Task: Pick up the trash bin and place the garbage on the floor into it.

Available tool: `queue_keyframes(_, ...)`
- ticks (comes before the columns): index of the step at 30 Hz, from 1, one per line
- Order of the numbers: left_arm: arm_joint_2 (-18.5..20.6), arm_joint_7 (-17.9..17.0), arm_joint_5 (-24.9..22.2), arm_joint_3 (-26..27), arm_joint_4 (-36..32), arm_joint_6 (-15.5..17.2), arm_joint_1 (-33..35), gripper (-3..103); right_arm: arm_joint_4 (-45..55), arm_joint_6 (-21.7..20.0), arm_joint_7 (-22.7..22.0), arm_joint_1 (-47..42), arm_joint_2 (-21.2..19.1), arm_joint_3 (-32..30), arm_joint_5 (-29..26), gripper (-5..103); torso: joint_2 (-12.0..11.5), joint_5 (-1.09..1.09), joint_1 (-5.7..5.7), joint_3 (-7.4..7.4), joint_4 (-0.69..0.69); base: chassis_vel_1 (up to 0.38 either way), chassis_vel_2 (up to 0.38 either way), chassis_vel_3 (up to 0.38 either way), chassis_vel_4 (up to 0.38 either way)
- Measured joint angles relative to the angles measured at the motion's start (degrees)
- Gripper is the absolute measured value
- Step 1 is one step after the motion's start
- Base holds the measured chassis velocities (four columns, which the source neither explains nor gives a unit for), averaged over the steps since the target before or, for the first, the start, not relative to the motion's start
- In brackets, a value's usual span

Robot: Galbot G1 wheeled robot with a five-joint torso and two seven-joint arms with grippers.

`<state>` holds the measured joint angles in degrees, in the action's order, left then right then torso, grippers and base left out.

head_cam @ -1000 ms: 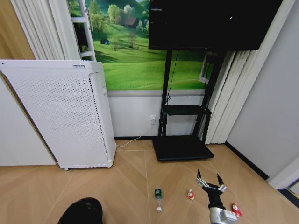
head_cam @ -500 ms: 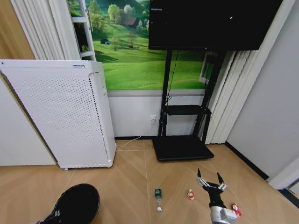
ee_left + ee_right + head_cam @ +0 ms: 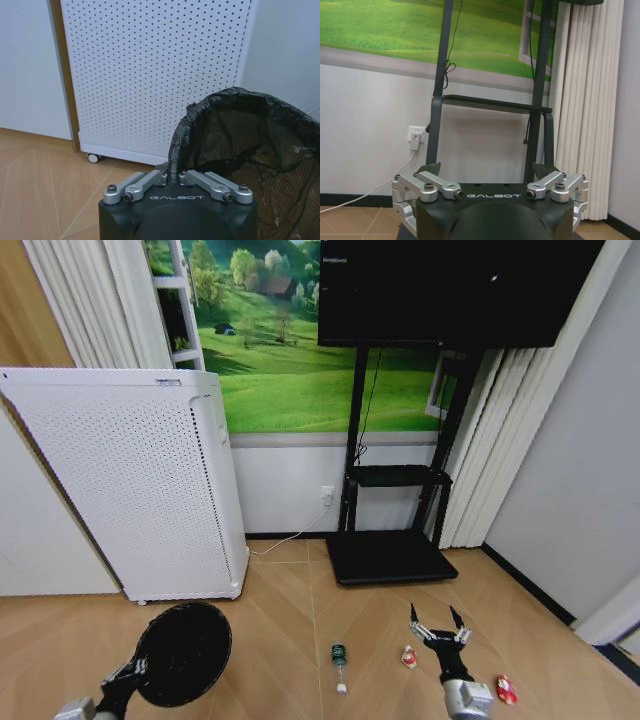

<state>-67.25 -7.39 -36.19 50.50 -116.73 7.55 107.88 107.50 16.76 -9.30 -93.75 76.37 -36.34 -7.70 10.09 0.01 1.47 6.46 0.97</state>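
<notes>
The black trash bin with its dark liner hangs tilted above the floor at the lower left, mouth toward me. My left gripper is shut on its rim. In the left wrist view the fingers pinch the liner edge of the trash bin. Garbage lies on the floor: a clear bottle with a green label, a red-and-white can and a second one. My right gripper is open just right of the first can, holding nothing.
A tall white perforated appliance stands against the wall at left. A black TV stand with a flat base sits behind the garbage. A white cable trails from a wall socket. White curtains hang at right.
The trash bin has risen and moved right and forward, with the left gripper now showing on its rim. The right gripper has shifted slightly left, toward the nearer can.
</notes>
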Motion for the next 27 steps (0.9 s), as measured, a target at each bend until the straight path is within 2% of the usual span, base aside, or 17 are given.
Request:
queue_keyframes(5,-0.9,0.1,0.3,-0.2,0.0,-0.4,0.4,3,-0.7,0.6,0.5,-0.1,0.3,0.1,0.2,100,0.0,-0.01,0.0,0.0,0.04,0.133,0.105,-0.126,-0.117)
queue_keyframes(12,-1.3,0.1,0.7,-0.6,-0.4,-0.7,0.6,3,-1.1,0.7,0.6,0.3,0.2,0.5,0.3,100,0.0,-0.01,0.0,0.0,0.0,0.223,0.201,-0.21,-0.211)
queue_keyframes(18,-1.1,2.0,0.7,-0.6,-1.2,-1.5,1.1,3,-1.1,0.5,0.1,0.8,0.1,0.6,-0.1,100,0.0,-0.03,0.0,0.0,0.04,0.263,0.262,-0.26,-0.256)
queue_keyframes(22,-1.2,2.4,1.1,-0.8,-2.0,-1.5,1.5,3,-2.0,-1.3,3.1,1.6,-1.6,0.8,-1.7,100,0.0,-0.04,0.0,-0.01,0.06,0.173,0.088,-0.167,-0.172)
queue_keyframes(23,-1.3,2.4,1.3,-0.8,-2.0,-1.5,1.6,3,-4.3,-0.5,4.9,3.0,-2.6,1.7,-2.3,100,0.0,-0.03,0.0,0.0,0.01,0.076,-0.011,0.035,-0.067)
queue_keyframes(24,-1.3,2.4,1.3,-0.8,-2.0,-1.5,1.6,3,-4.3,-0.5,4.9,3.0,-2.6,1.7,-2.3,100,0.0,-0.03,0.0,0.0,0.01,0.076,-0.011,0.035,-0.067)
queue_keyframes(25,-1.3,2.4,1.4,-0.8,-2.0,-1.5,1.7,3,-5.9,0.0,5.5,3.8,-3.1,2.2,-2.2,100,0.0,0.0,0.0,0.0,-0.05,0.0,0.0,0.0,0.0)
queue_keyframes(27,-1.5,2.4,1.7,-0.8,-2.0,-1.6,2.0,3,-13.9,-1.0,6.7,7.7,-5.6,3.9,-1.4,100,0.0,0.03,0.01,0.01,0.01,-0.051,0.039,0.083,0.012)
